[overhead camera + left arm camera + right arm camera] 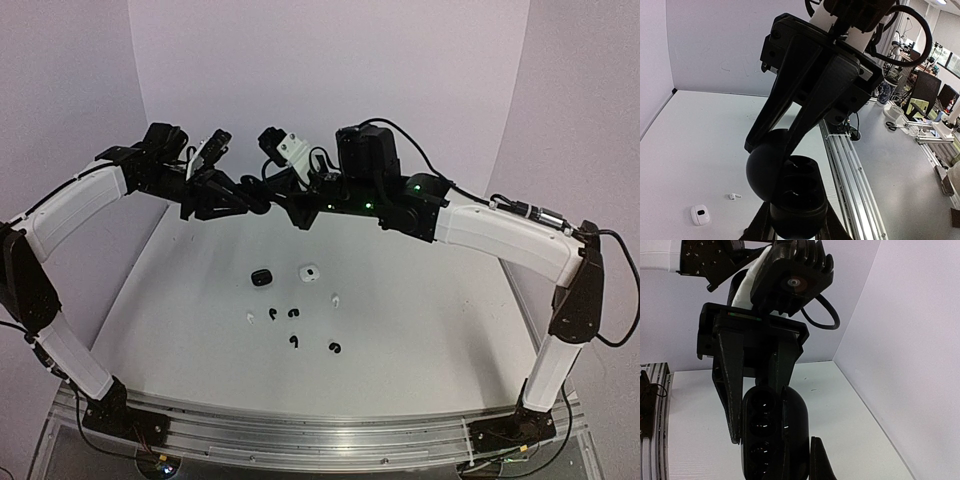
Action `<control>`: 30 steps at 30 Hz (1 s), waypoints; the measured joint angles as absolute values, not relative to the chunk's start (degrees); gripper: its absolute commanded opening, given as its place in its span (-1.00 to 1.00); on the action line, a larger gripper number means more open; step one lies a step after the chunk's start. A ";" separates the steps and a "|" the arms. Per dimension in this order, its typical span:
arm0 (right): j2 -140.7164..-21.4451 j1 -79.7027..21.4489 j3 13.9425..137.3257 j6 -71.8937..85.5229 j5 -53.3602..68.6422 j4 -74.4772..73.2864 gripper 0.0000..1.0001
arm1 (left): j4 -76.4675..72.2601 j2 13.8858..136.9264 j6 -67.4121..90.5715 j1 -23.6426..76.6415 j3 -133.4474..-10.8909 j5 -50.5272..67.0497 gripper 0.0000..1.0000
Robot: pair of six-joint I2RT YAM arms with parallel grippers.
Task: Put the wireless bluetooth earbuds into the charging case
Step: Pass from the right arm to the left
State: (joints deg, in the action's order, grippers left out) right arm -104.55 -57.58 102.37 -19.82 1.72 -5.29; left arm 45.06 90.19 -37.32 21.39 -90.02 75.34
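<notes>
Left tool (250,198) and right tool (283,200) met in mid-air, the right one pinching the open black charging case (772,435) between them. Earbuds (293,342) lay scattered on the worktop (430,310), well below both tools.

White table (430,330) edged by metal rail (300,435), perhaps scissors (893,126) beyond.

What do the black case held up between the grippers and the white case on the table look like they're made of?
The black case looks like hard moulded plastic with a glossy finish: small highlights glint in its earbud wells. The white case is probably plastic too, smooth and evenly lit, more satin than shiny, though it is too small to judge further.
</notes>
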 measured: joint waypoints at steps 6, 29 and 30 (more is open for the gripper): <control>-104.55 -57.58 102.41 -19.92 1.76 -5.30 -1.00 | 45.08 90.19 -35.60 21.39 -90.02 75.87 -0.40; -104.55 -57.84 102.41 -19.20 1.82 -5.48 -0.72 | 45.57 90.19 -39.66 21.32 -89.97 76.42 -1.00; -104.55 -57.84 102.41 -18.79 2.15 -5.61 -0.67 | 46.16 90.17 -41.91 21.32 -89.85 76.44 -1.00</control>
